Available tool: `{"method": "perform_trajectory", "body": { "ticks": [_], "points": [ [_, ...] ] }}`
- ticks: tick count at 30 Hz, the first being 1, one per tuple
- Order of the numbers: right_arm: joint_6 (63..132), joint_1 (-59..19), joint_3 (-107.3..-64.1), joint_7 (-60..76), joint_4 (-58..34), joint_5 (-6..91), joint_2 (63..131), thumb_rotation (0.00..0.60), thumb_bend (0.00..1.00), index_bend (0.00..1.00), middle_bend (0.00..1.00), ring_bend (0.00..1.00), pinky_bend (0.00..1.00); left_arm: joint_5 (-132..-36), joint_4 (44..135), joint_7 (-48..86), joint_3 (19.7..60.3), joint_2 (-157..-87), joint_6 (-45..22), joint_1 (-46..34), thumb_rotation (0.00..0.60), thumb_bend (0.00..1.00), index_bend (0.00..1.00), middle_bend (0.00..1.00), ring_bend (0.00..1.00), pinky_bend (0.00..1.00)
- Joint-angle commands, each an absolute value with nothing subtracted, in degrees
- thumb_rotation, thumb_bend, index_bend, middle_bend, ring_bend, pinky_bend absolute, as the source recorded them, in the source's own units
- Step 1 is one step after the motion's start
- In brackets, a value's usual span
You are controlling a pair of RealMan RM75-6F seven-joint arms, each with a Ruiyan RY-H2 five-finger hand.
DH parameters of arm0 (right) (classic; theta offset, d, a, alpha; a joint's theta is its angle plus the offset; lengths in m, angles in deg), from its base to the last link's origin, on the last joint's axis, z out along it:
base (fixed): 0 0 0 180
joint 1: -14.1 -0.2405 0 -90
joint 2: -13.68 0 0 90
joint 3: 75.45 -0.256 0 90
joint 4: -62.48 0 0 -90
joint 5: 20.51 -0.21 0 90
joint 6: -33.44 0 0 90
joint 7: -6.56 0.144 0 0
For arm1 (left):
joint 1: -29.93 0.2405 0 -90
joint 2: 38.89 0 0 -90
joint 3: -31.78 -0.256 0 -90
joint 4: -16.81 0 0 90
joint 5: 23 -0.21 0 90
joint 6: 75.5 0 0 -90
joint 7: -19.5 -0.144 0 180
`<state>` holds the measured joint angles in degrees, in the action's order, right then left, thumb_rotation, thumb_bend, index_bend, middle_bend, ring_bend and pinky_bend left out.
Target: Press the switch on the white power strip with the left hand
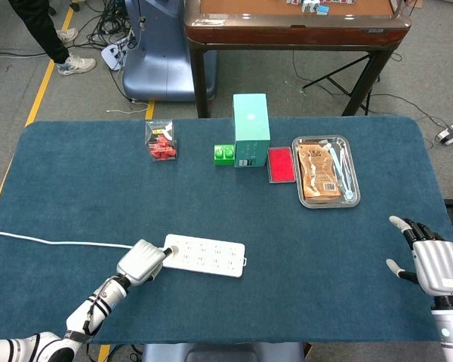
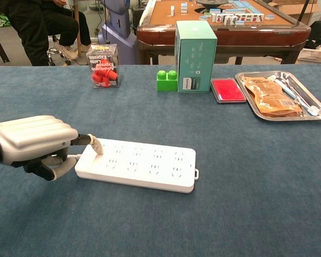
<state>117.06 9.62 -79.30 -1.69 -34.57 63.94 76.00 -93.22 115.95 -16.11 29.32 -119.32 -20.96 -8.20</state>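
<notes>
The white power strip point(image 1: 205, 256) point(image 2: 139, 165) lies flat on the blue table near its front left, its cord running off to the left. My left hand point(image 1: 142, 262) point(image 2: 33, 145) sits at the strip's left end with its fingers curled in. One extended fingertip point(image 2: 97, 146) touches the strip's top at that end, covering the spot it rests on. The switch itself is hidden under it. My right hand point(image 1: 430, 261) hovers at the table's front right edge, fingers spread, holding nothing.
Along the back stand a clear box of red pieces point(image 1: 160, 141), a green brick point(image 1: 223, 154), a teal carton point(image 1: 251, 130), a red pad point(image 1: 281, 164) and a metal tray point(image 1: 350, 172) with a brown packet. A wooden table point(image 1: 287, 30) stands beyond.
</notes>
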Motion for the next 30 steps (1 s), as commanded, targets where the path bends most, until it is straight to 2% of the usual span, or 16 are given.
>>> {"method": "perform_trajectory", "body": {
  "ticks": [1, 9, 18, 26, 30],
  "points": [
    [117.0, 9.6, -79.3, -1.7, -34.5, 63.9, 76.1, 0.600, 0.15, 0.20, 0.26, 0.25, 0.44, -93.0, 116.0, -16.5, 29.2, -119.4, -21.1, -8.3, 0.600, 0.65, 0.30, 1.00, 1.00, 1.00],
    [116.8, 9.5, -79.3, -1.4, -34.4, 63.7, 76.0, 0.600, 0.15, 0.20, 0.26, 0.25, 0.44, -94.2, 118.6, -14.4, 30.3, -117.4, -18.4, -7.5, 0.600, 0.65, 0.30, 1.00, 1.00, 1.00],
    [116.7, 9.2, -79.3, -1.1, -34.4, 64.3, 75.9, 0.600, 0.15, 0.20, 0.26, 0.25, 0.44, -97.3, 126.5, -8.4, 30.4, -108.6, -10.8, -2.7, 0.600, 0.64, 0.25, 0.99, 0.99, 1.00],
    [117.5, 9.5, -79.1, -0.9, -34.7, 65.1, 75.5, 0.600, 0.15, 0.20, 0.26, 0.25, 0.44, -99.7, 128.8, -1.8, 29.0, -103.6, -2.9, 4.0, 0.600, 0.64, 0.24, 0.88, 0.87, 1.00],
    [118.1, 9.8, -78.9, -0.5, -34.6, 65.5, 75.3, 0.600, 0.15, 0.20, 0.26, 0.25, 0.44, -99.8, 128.9, 1.0, 28.3, -101.6, 1.3, 8.0, 0.600, 0.64, 0.24, 0.79, 0.76, 0.97]
  ]
}}
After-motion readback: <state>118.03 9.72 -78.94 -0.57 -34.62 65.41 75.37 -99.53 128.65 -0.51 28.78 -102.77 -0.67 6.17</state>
